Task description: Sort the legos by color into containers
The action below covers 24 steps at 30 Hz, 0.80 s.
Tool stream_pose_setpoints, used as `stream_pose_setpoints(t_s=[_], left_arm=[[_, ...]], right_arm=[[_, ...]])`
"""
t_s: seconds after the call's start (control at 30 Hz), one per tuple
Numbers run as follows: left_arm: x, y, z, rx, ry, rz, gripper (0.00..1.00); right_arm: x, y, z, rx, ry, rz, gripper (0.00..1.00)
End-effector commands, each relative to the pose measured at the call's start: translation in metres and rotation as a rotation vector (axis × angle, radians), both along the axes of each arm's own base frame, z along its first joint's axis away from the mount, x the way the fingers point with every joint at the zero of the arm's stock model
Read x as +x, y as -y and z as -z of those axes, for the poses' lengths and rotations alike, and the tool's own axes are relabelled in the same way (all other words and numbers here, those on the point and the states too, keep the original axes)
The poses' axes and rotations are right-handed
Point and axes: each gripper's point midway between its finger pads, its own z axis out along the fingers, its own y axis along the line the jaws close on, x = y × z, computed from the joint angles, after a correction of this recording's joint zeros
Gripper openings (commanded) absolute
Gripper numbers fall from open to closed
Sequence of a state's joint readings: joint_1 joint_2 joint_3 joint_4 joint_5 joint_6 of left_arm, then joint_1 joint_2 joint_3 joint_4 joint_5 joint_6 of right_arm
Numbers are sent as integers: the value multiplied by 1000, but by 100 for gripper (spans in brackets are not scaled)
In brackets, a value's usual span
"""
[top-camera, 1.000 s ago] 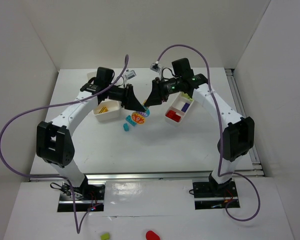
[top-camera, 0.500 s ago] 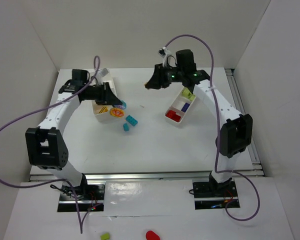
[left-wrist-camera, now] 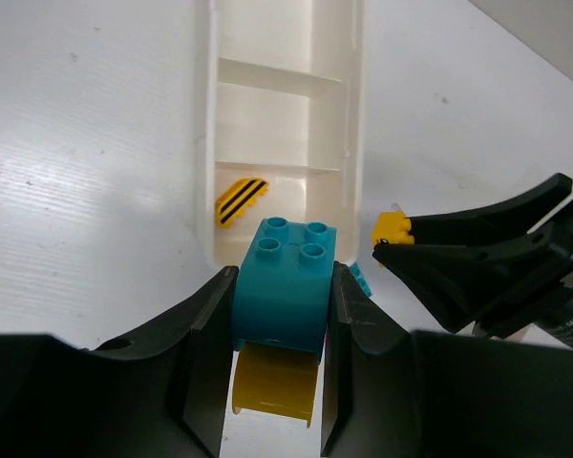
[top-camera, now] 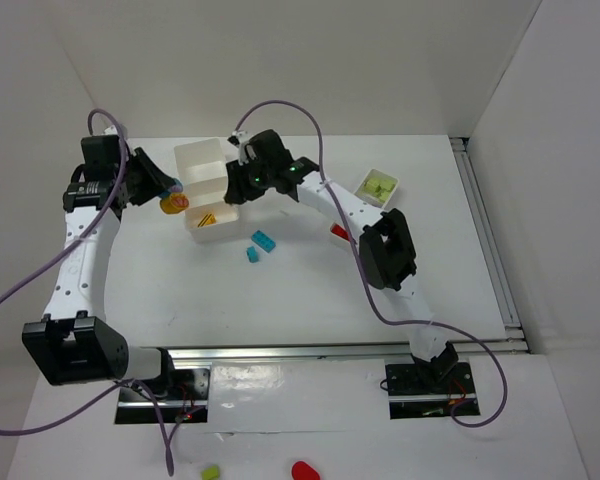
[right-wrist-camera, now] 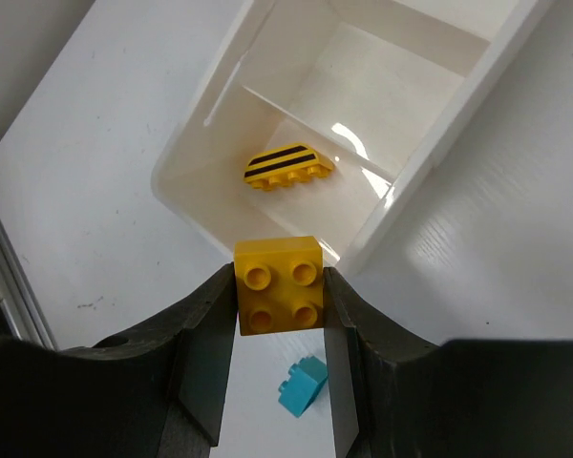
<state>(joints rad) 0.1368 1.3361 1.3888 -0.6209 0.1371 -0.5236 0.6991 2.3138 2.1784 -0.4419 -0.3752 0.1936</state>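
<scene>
So the left gripper (left-wrist-camera: 281, 284) is clamped on a chunky cyan studded plastic brick (left-wrist-camera: 285, 272), studs facing its wrist camera, with a yellow plastic piece (left-wrist-camera: 275, 384) under it. It sits just off the near end of the long white divided plastic tray (left-wrist-camera: 210, 143), whose long axis runs straight away from that camera. The right gripper (right-wrist-camera: 279, 279) is pinching a square yellow four-stud brick (right-wrist-camera: 279, 296), studs toward its camera, right by the tray's end wall. A yellow black-striped brick (right-wrist-camera: 288, 164) lies slanted in the end compartment, and two loose cyan bricks (top-camera: 264, 239) sit on the white table (top-camera: 380, 290) near the tray.
</scene>
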Motion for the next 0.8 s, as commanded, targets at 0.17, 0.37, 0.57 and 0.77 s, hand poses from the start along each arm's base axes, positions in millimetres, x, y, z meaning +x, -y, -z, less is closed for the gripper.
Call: stream_pose_setpoints(t_s=[0.17, 0.37, 0.57, 0.77], left_arm=[[12, -23, -1, -21, -22, -139, 0], [17, -18, -2, -47, -10, -118, 0], [17, -17, -2, -52, -10, -111, 0], [19, -15, -4, -58, 0, -102, 0]], right_arm=[[12, -38, -9, 48, 86, -8, 33], [7, -55, 0, 62, 92, -37, 35], [-4, -69, 2, 48, 112, -63, 68], [2, -56, -35, 44, 183, -3, 78]])
